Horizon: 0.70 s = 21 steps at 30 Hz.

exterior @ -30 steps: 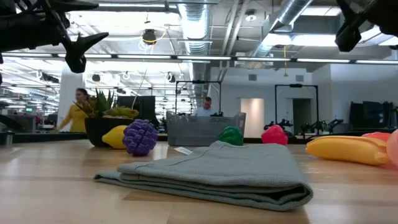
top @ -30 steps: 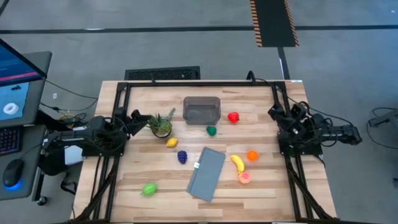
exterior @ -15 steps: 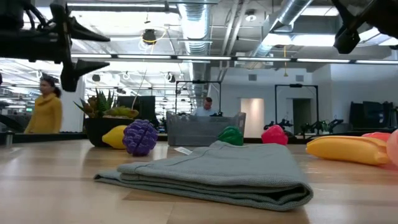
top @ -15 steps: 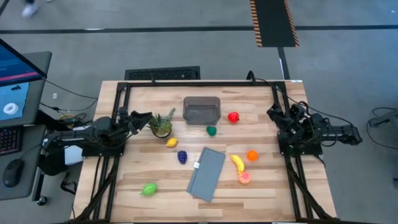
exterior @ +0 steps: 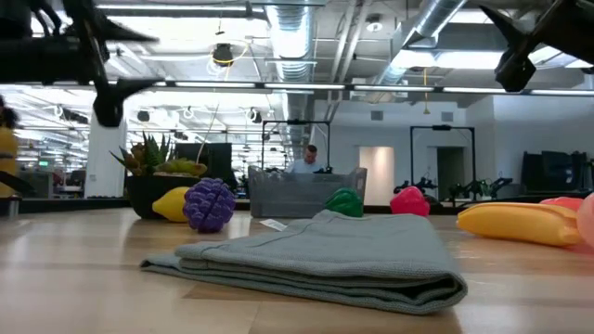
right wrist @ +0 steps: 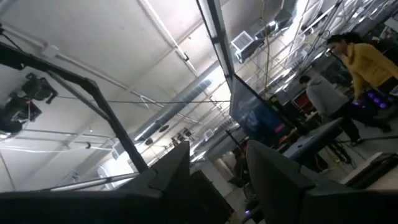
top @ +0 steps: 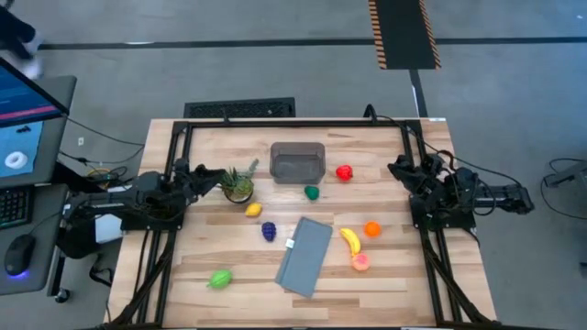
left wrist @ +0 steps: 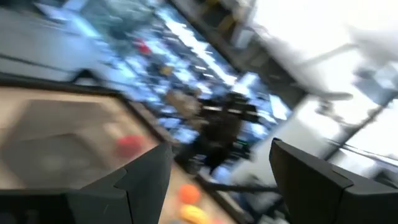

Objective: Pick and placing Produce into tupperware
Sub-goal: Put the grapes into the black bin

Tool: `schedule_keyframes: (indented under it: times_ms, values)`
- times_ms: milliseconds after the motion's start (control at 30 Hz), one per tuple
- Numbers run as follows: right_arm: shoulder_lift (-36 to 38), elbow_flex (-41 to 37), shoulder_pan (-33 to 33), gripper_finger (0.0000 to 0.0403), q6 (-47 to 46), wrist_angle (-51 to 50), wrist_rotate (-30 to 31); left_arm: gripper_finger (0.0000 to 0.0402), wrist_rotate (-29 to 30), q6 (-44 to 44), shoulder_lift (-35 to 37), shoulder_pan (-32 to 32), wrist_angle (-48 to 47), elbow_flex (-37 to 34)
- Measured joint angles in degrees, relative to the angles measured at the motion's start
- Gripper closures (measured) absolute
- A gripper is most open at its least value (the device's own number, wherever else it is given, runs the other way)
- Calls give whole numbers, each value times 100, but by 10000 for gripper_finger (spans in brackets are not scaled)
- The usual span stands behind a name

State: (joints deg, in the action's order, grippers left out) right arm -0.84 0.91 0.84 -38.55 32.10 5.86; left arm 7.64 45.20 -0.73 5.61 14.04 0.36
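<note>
- While the left tool (top: 209, 173) hangs with fingers apart beside the potted plant (top: 238, 184), the right tool (top: 400, 169) hangs partly open at the tabletop (top: 385, 275) edge.
- Tupperware (top: 297, 161) empty at the far side; produce scattered.
- Risk: reaching for the yellow piece (top: 253, 210) could topple the plant.

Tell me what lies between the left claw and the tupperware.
In the high view, the small potted plant stands between the left claw and the tupperware; past the plant, only bare wooden table.

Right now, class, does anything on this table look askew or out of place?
The folded grey cloth lies at a slant to the wooden table edges. Otherwise nothing stands out: the translucent grey rectangular tub sits upright and empty, toy produce scattered round it.
</note>
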Motion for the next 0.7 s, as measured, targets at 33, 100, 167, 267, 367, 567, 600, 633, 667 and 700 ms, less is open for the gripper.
schedule_keyframes:
  times_ms: [33, 100, 167, 267, 367, 567, 600, 633, 667, 700]
  values:
    - [0, 0, 29, 221, -40, 0, -59, 143, -209, 12, 0, -10, 113, 1]
    - [0, 0, 98, 221, -50, 0, -122, 143, -484, 102, 0, -80, 143, 43]
    - [0, 0, 159, 221, -52, 0, -125, 143, -628, 119, -53, -225, 40, 178]
    - [0, 4, 229, 221, -52, 4, -106, 143, -654, 119, -220, -544, 133, 440]
    - [-2, 7, 288, 221, -10, 119, -97, 143, -623, 121, -663, -933, 70, 674]
    - [-346, 12, 288, 221, 583, 923, -88, 143, -347, 61, -2129, -1742, 76, 1343]
    - [-429, 15, 288, 221, 674, 1000, -88, 143, -302, 6, -2416, -1848, 82, 1467]
    - [-508, 15, 288, 221, 729, 1057, -88, 143, -260, -52, -2691, -1950, 93, 1583]
    - [-587, 21, 288, 221, 749, 1108, -88, 143, -226, -101, -2942, -2026, 87, 1697]
    - [-667, 42, 288, 221, 752, 1103, -88, 143, -202, -143, -3173, -2094, 83, 1807]
